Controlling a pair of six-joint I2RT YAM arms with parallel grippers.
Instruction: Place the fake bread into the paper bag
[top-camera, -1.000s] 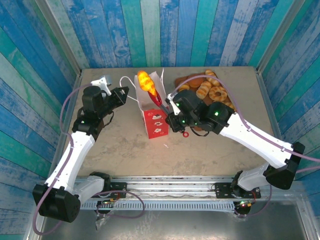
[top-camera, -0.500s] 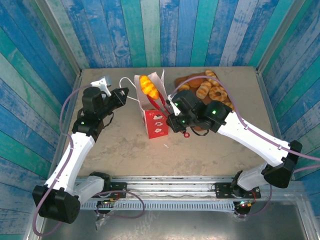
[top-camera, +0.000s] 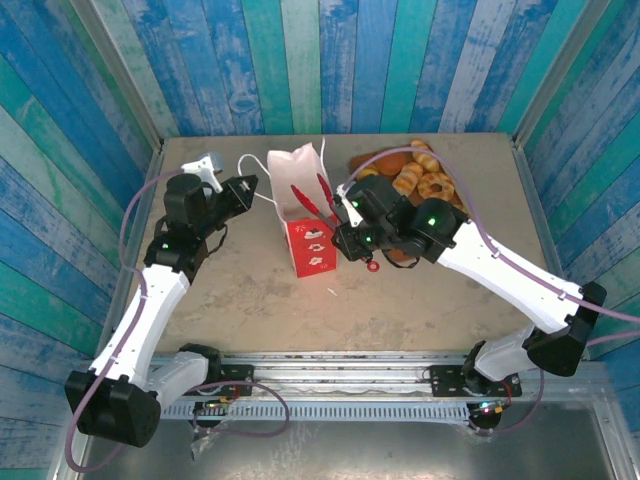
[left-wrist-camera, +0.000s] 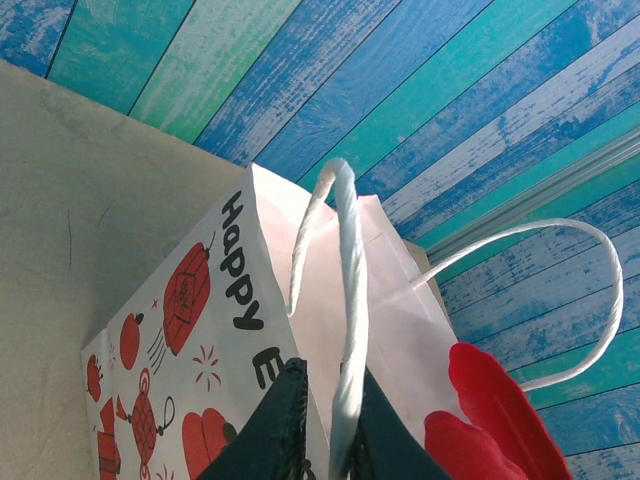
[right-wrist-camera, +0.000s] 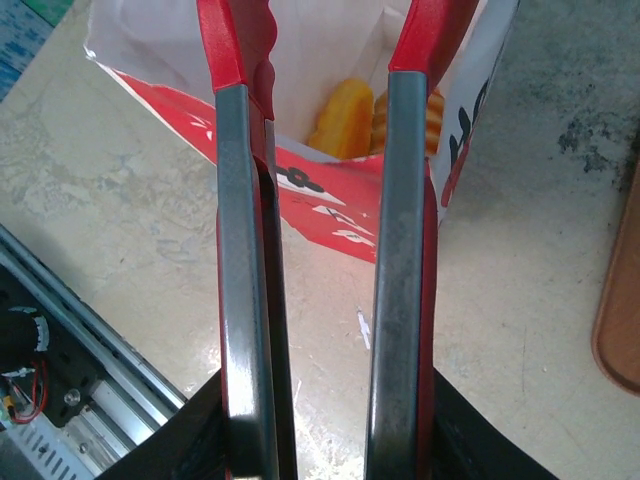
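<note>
Walls (top-camera: 330, 60): vertical planks on 3 sides, painted blue, teal, pale green and white, weathered finish. Grey metal corner posts (top-camera: 115, 72) at both back corners. Tabletop (top-camera: 260, 300) was beige, matte, scuffed, with dark specks on right side. Aluminium rail (top-camera: 330, 365) ran along near edge, grey metal sheet (top-camera: 400, 450) below. Light was even, shadows soft.

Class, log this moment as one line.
left gripper: holds paper bag handle | right gripper: holds tongs, open, empty | fake bread: some inside bag
</note>
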